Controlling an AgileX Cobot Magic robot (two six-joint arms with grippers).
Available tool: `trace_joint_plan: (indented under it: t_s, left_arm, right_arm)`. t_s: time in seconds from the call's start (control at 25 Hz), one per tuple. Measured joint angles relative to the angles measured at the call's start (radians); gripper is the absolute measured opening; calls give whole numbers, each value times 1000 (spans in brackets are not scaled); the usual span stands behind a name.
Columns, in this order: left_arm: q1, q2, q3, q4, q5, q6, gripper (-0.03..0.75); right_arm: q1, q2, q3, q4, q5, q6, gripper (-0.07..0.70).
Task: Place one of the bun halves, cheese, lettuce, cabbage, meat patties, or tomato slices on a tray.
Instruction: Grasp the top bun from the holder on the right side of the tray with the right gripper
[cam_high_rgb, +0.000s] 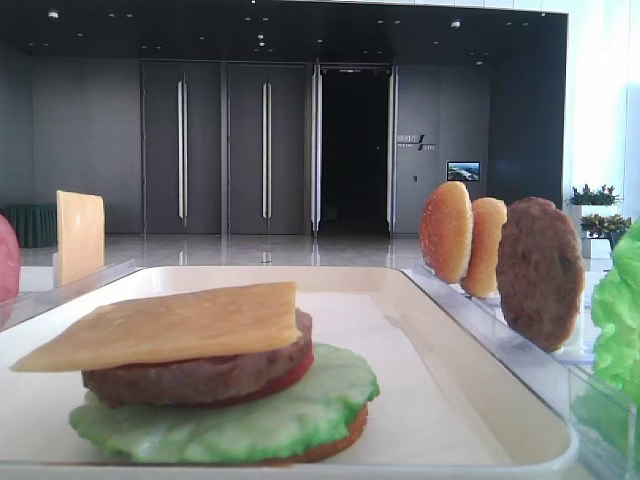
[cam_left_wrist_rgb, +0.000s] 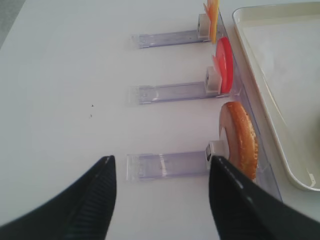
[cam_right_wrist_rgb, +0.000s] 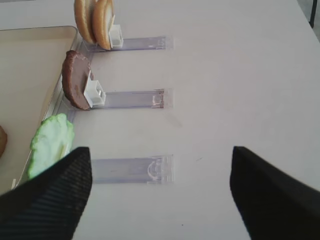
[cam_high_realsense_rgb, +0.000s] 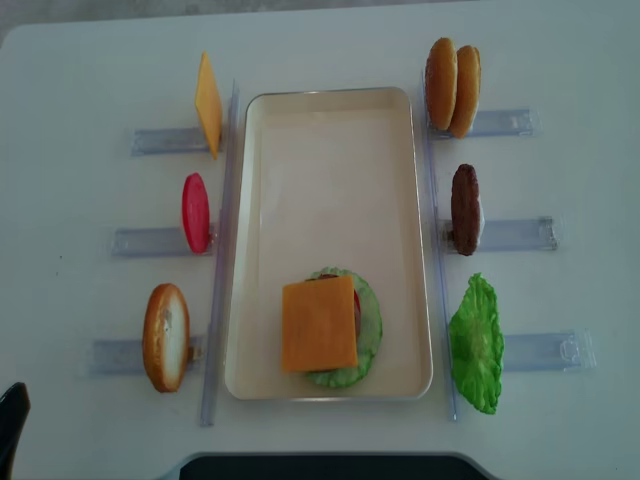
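On the cream tray (cam_high_realsense_rgb: 330, 130) lies a stack: bun half (cam_high_rgb: 335, 446), lettuce (cam_high_rgb: 250, 420), tomato slice (cam_high_rgb: 296, 372), meat patty (cam_high_rgb: 200, 378) and cheese (cam_high_realsense_rgb: 318, 323) on top. Left racks hold upright cheese (cam_high_realsense_rgb: 208, 104), a tomato slice (cam_high_realsense_rgb: 196, 213) and a bun half (cam_left_wrist_rgb: 240, 140). Right racks hold two bun halves (cam_high_realsense_rgb: 452, 86), a patty (cam_right_wrist_rgb: 75, 82) and lettuce (cam_right_wrist_rgb: 50, 142). My right gripper (cam_right_wrist_rgb: 160, 150) is open and empty on the near side of the lettuce rack. My left gripper (cam_left_wrist_rgb: 162, 160) is open and empty beside the bun half.
Clear plastic racks (cam_high_realsense_rgb: 520, 235) stick out from both long sides of the tray, with clear rails (cam_high_realsense_rgb: 222, 250) along its edges. The white table (cam_high_realsense_rgb: 80, 300) spreads beyond them. A dark robot base (cam_high_realsense_rgb: 330, 466) sits at the front edge.
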Motion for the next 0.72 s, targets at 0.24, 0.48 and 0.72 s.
trace_joint_plan:
  t_s: [0.24, 0.48, 0.72]
  left_arm:
    - [0, 0, 0, 0, 0, 0, 450]
    - [0, 0, 0, 0, 0, 0, 450]
    - [0, 0, 0, 0, 0, 0, 450]
  right_arm:
    - [0, 0, 0, 0, 0, 0, 542]
    - [0, 0, 0, 0, 0, 0, 542]
    - [0, 0, 0, 0, 0, 0, 542]
